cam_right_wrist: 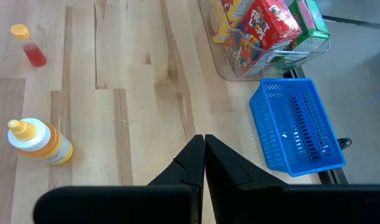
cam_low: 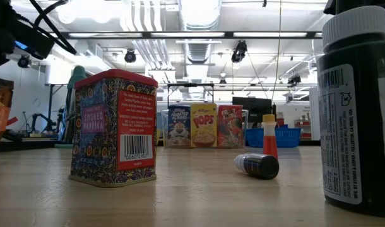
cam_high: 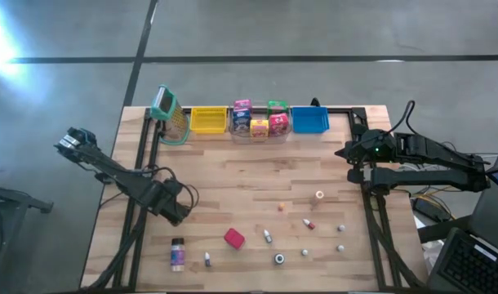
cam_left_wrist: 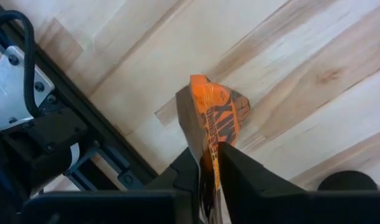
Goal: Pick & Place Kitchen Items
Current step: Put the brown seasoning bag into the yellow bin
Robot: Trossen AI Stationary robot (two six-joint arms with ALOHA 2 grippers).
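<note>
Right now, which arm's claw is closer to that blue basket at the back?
The right. The right gripper sits just in front of the blue basket; the left gripper, holding an orange packet, is far across the table.

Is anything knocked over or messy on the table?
Yes. A small dark bottle lies on its side on the wood, while the red paprika tin stands upright. At the back left, a green basket sits tipped on edge beside the yellow bin. The left gripper pinches a crumpled orange packet.
</note>
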